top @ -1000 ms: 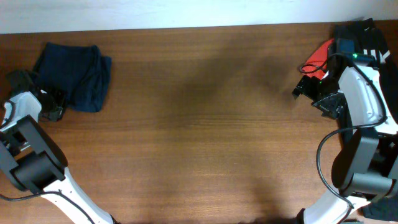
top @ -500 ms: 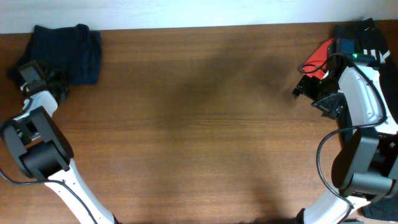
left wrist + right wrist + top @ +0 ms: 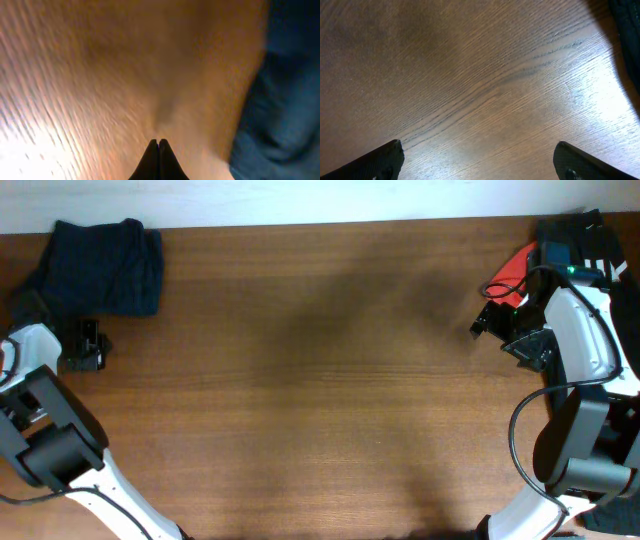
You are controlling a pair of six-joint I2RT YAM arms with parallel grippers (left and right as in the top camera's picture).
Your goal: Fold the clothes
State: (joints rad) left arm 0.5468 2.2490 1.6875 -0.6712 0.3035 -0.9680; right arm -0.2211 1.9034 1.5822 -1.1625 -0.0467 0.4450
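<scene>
Folded dark navy denim-like shorts [image 3: 105,265] sit at 10 o'clock on the brown wooden desk [image 3: 320,380], your left end effector [image 3: 158,147] clenched empty near them, right end effector [image 3: 477,159] spread wide by the red-orange garment [image 3: 510,270] at 2 o'clock; a careless left swing could snag and undo the fold.

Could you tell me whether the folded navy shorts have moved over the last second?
Yes. The folded navy shorts have slid toward the far edge of the table and now reach it; a second ago bare wood showed between them.

Open table [image 3: 320,400] between shorts [image 3: 105,265], garment pile [image 3: 515,262].
</scene>
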